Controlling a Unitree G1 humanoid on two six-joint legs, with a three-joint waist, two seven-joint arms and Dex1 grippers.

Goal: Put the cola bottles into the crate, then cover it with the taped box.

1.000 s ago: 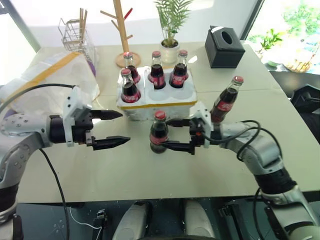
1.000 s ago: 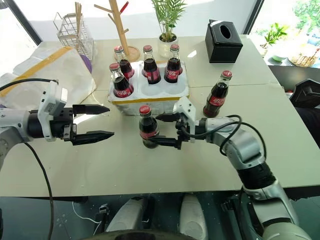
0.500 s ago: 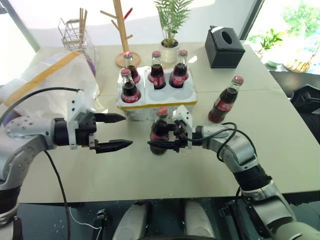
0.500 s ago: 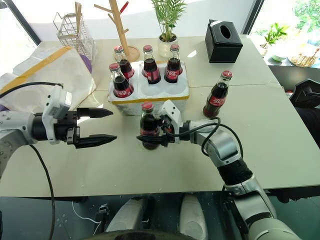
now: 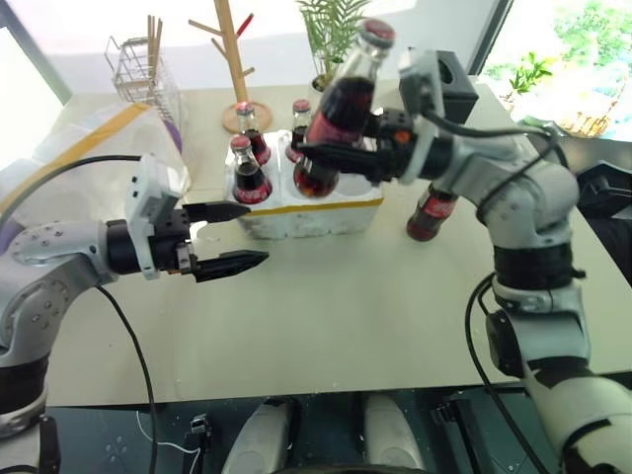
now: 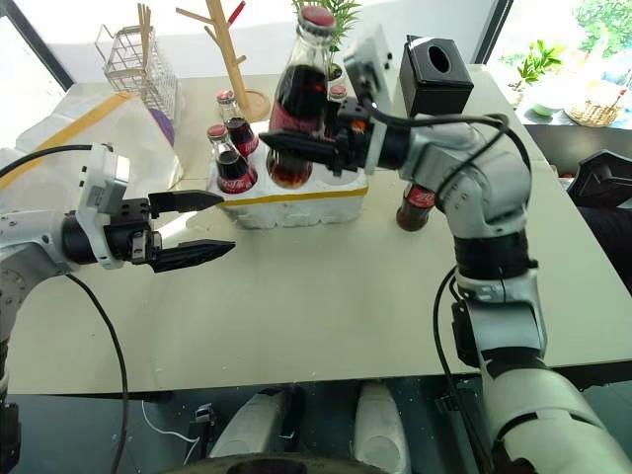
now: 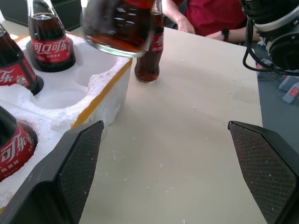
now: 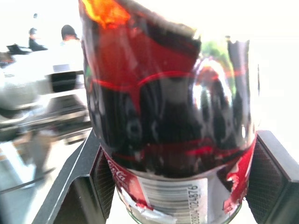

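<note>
1. Our right fingers (image 6: 296, 148) pinch a cola bottle (image 6: 296, 99) in the air above the crate (image 6: 296, 202).
2. Our left fingers (image 5: 229, 237), at the crate's nine o'clock, are spread, holding nothing.
3. Our left wrist view alone shows a person's red sleeve (image 7: 210, 14) past the table (image 7: 187, 154).

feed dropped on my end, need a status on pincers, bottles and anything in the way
Right pincer shut on cola bottle, held above the crate. Left pincer open, empty. One bottle on the table beside the crate. Nothing blocking.
</note>
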